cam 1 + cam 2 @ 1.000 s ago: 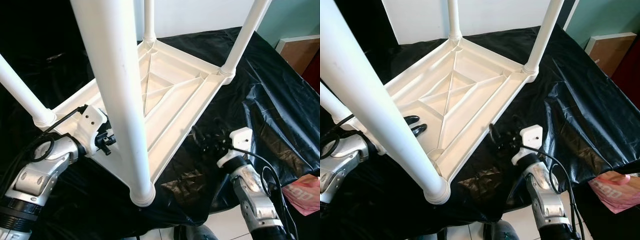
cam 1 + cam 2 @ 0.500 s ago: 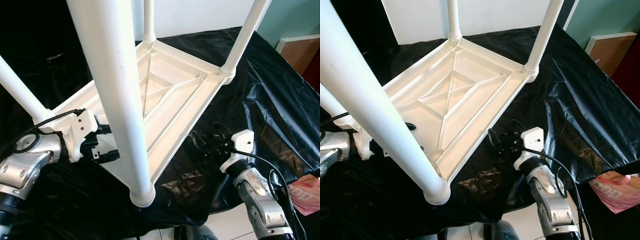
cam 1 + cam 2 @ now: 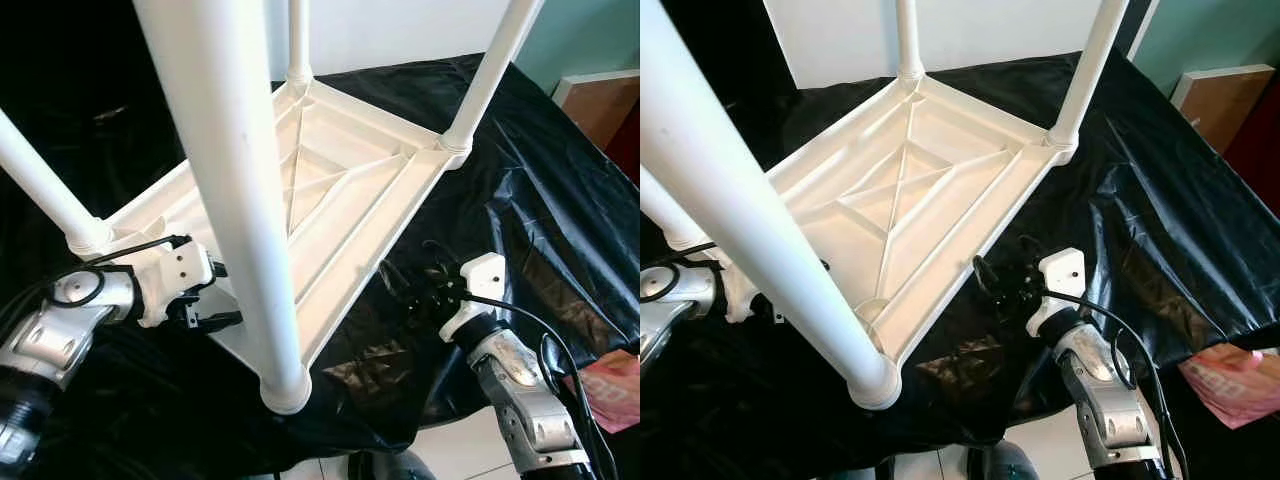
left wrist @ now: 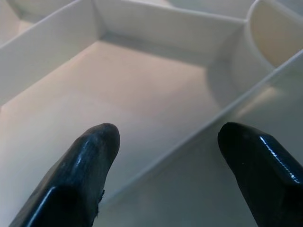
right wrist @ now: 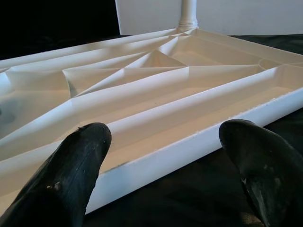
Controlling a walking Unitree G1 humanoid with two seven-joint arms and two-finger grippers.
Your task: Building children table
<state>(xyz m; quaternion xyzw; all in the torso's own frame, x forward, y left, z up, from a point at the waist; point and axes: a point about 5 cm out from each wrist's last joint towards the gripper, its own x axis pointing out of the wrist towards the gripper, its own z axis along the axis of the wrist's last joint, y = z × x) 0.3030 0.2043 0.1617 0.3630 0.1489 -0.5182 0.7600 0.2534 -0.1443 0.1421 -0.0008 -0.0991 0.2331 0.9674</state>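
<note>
The white plastic children table [image 3: 340,190] lies upside down on a black sheet, its four legs pointing up. The nearest leg [image 3: 235,180] stands tall in the foreground. My left gripper [image 3: 215,295] is open at the near left edge of the tabletop, beside that leg's base. In the left wrist view its fingers [image 4: 90,156] straddle a thin rib of the underside [image 4: 199,132] without pressing it. My right gripper [image 3: 412,275] is open just off the near right rim. The right wrist view has its fingers [image 5: 80,156] apart, facing the rim [image 5: 189,146].
The black plastic sheet [image 3: 530,170] covers the whole work surface and drapes over its front edge. A pink packet [image 3: 610,385] lies low at the right. A brown board [image 3: 600,105] leans at the back right. Pale floor tile [image 3: 450,450] lies below.
My left gripper pulled back from the table's edge, then eased toward it again, lower than before. The right gripper crept slightly closer to the rim. The table has not moved.
</note>
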